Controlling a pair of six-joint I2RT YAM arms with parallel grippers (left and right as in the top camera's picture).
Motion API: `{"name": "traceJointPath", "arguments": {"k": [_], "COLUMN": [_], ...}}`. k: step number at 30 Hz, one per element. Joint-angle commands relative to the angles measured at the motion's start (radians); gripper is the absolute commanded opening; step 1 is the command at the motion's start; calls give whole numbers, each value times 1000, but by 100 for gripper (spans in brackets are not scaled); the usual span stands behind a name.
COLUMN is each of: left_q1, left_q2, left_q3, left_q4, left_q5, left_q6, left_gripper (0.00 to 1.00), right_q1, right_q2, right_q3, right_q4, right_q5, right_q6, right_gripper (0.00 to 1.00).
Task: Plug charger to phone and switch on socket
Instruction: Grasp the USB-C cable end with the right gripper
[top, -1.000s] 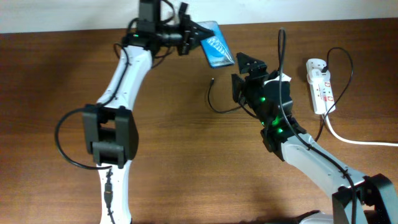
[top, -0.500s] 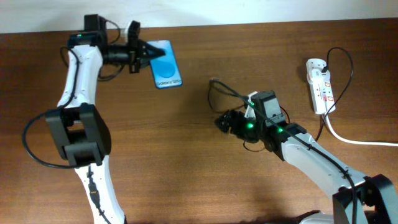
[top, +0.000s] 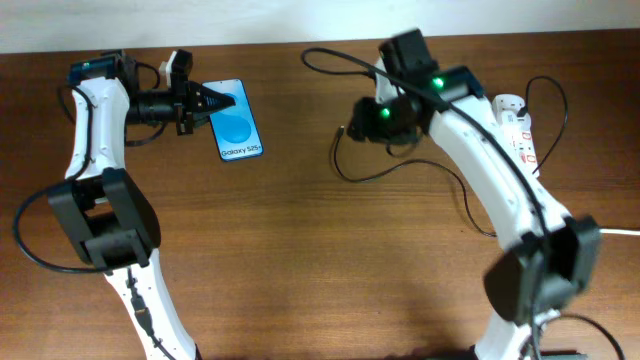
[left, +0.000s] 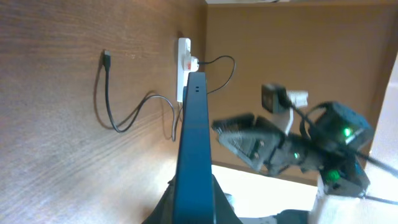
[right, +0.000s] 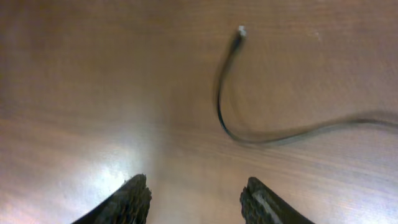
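Table (top: 300, 260): brown wood.
Left gripper (top: 205, 100): fingers clamped on phone (top: 238, 122) edge.
Right gripper (right: 198, 193): fingers spread, empty, above charger (right: 218, 102).
Socket (top: 518, 135): far right.

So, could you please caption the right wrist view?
Right arm's open jaws hover over the brown wooden table, a thin black charger cable lying ahead.

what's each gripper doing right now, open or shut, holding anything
Left gripper: shut on the black-framed, blue-screened smartphone, gripping its edge.
Right gripper: open, empty, above the thin black charger cable.
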Motion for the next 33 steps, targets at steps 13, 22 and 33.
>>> {"name": "traceJointPath", "arguments": {"k": [13, 22, 33], "left_q1": [3, 3, 3], "left_q2": [-7, -7, -7], "left_q3": [7, 7, 7], "left_q4": [-4, -4, -4], "left_q5": [6, 6, 6], "left_q6": [17, 16, 16], "left_gripper": [0, 0, 0], "right_q1": [37, 38, 37], "right_q2": [491, 550, 587], "right_q3": [241, 237, 237], "right_q4": [147, 167, 173], "right_q5": [73, 92, 91], "right_q6": [216, 219, 219], "right_gripper": [30, 25, 14]}}
